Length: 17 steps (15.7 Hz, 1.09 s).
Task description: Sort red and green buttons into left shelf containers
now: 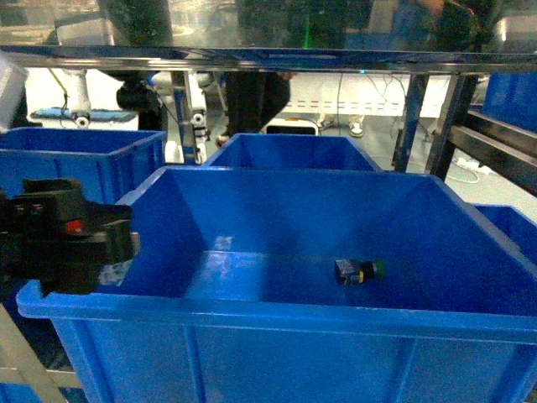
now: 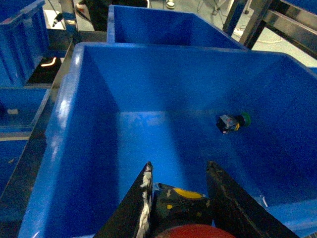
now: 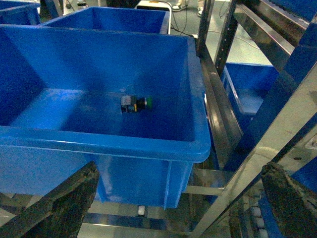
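A green button (image 1: pixel 359 270) lies on its side on the floor of a large blue container (image 1: pixel 277 315), right of the middle. It also shows in the left wrist view (image 2: pixel 232 122) and the right wrist view (image 3: pixel 135 104). My left gripper (image 1: pixel 117 252) hangs over the container's near-left corner, shut on the red button (image 2: pixel 181 206). Its red cap points back at the camera, between the fingers (image 2: pixel 143 198). My right gripper (image 3: pixel 179 168) is open and holds nothing, low in front of the container's near-right corner (image 3: pixel 198 148). It is out of the head view.
More blue bins stand to the left (image 1: pixel 75 151), behind (image 1: pixel 289 151) and to the right (image 3: pixel 247 84). Metal shelf posts (image 3: pixel 257 148) run beside the container's right wall. A shelf board (image 1: pixel 252 54) lies overhead.
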Available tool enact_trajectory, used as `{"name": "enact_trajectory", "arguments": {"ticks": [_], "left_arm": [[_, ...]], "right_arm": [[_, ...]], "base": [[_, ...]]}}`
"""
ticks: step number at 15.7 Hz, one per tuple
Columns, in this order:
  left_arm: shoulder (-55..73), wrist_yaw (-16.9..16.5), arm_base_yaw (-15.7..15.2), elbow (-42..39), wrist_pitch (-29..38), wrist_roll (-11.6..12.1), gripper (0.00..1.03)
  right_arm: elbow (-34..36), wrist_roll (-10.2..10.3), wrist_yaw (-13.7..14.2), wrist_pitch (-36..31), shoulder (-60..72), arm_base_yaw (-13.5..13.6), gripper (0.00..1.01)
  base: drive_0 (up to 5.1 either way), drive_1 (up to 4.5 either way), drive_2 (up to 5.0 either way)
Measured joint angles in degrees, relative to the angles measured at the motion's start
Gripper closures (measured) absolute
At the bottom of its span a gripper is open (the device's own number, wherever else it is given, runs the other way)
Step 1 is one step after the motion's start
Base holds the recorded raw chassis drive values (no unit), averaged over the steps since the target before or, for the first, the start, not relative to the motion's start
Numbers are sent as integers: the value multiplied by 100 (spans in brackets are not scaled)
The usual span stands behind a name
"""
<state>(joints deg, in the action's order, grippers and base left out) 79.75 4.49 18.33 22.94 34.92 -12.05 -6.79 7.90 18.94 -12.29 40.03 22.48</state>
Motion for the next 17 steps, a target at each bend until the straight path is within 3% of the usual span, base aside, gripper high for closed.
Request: {"name": "enact_trajectory", "arguments": {"ticks": [8,15,17], "left_arm": [[2503,114,138,1622,221,-101,75],[3823,-155,236,3469,-1008,-144,75],[3816,-173,247,3475,-1038,-173,57]], "right_arm": [[0,0,0,0,0,2,3],[0,0,0,0,0,2,3],[0,0,0,0,0,2,3]], "base": [[0,0,0],[0,0,0],[0,0,0]]}}
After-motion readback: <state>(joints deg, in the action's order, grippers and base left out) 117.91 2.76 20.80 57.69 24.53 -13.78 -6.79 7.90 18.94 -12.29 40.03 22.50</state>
